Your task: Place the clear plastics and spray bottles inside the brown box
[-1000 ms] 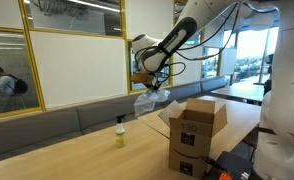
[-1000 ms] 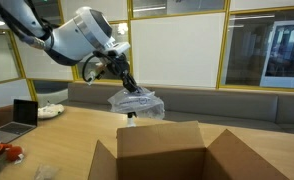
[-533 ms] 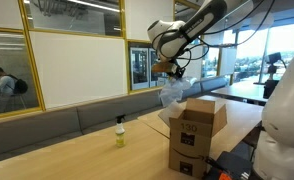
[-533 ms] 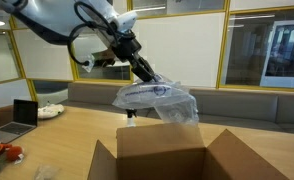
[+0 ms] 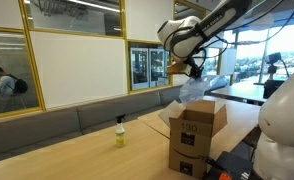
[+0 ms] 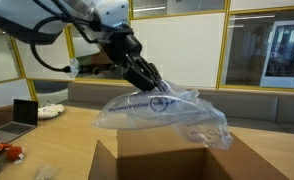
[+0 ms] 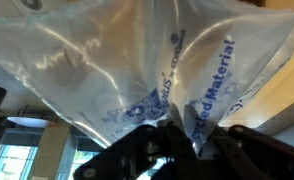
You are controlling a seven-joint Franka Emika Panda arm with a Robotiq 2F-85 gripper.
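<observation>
The claw [image 6: 155, 86] grips the clear plastics [image 6: 172, 112] hanging over the open brown box [image 6: 137, 166], perhaps brushing a flap.

Plastics [image 6: 162, 108]: clear, blue print. Box [image 5: 195, 135]: brown, dark side mark. Bottle [image 5: 118, 133]: clear, yellowish liquid. Surface [image 5: 77, 155]: pale wood grain. Pincer [image 6: 157, 85]: black.

Your arm [image 5: 227, 18] stretches across high in the air, wrist bent downward. The tool [image 6: 155, 88] slants down from it, jaws pinched tightly together on a gathered fold of the clear plastics [image 6: 172, 112], as the wrist view confirms.
</observation>
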